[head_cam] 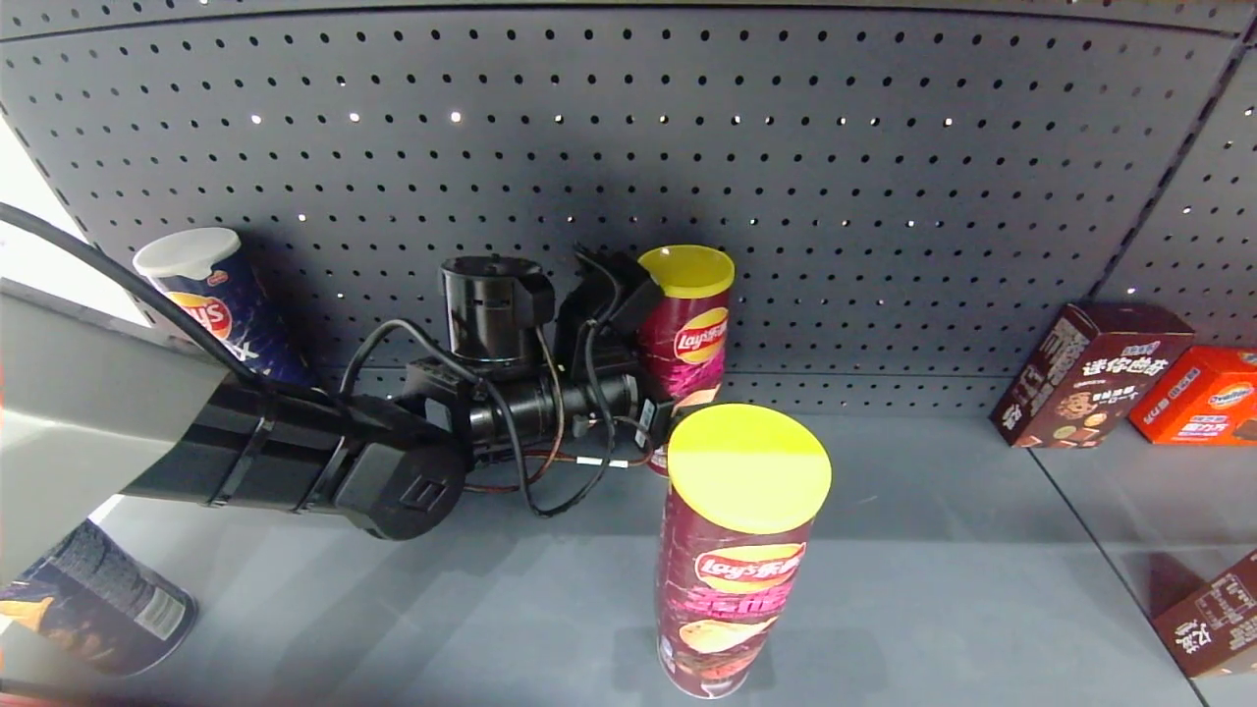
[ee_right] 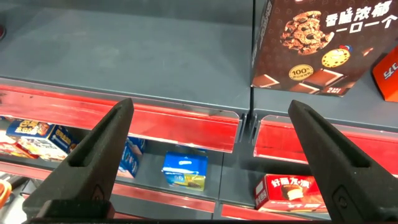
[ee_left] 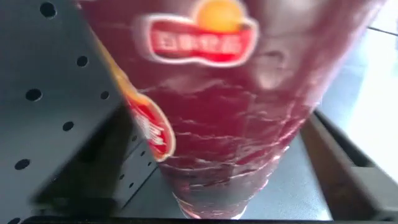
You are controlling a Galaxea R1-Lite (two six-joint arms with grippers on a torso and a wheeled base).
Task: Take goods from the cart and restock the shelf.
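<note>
Two tall maroon cylinders with flat yellow lids are seen upright on the smooth grey shelf [head_cam: 933, 570]. The rear can [head_cam: 687, 329] is set close against the perforated metal pegboard [head_cam: 884, 196]. The front can [head_cam: 732, 560] is stood just ahead of it, nearer the shelf's edge.

The left gripper [head_cam: 636, 358] is found right at the rear can, on the end of a black arm draped in looped cables. In the left wrist view the glossy, rounded wall of that can [ee_left: 236, 124] is pressed up close, with the pegboard [ee_left: 50, 93] beside it. Whether the can is clamped or merely flanked cannot be told.

The right gripper [ee_right: 211, 162] is spread wide, its two matte black wedge-shaped fingers [ee_right: 93, 168] well apart with nothing held between them. Past them a red strip [ee_right: 174, 121] is seen along a shelf edge, with small cartons [ee_right: 185, 169] on a lower level.

A blue can [head_cam: 211, 304] with a white lid is leaned near the pegboard, left of the arm. A dark can [head_cam: 88, 609] is seen at the lower left corner. To the right, a brown box [head_cam: 1090, 373] and an orange box [head_cam: 1193, 393] are lined up side by side against the back, and another brown carton [head_cam: 1213, 614] is placed nearer the front.
</note>
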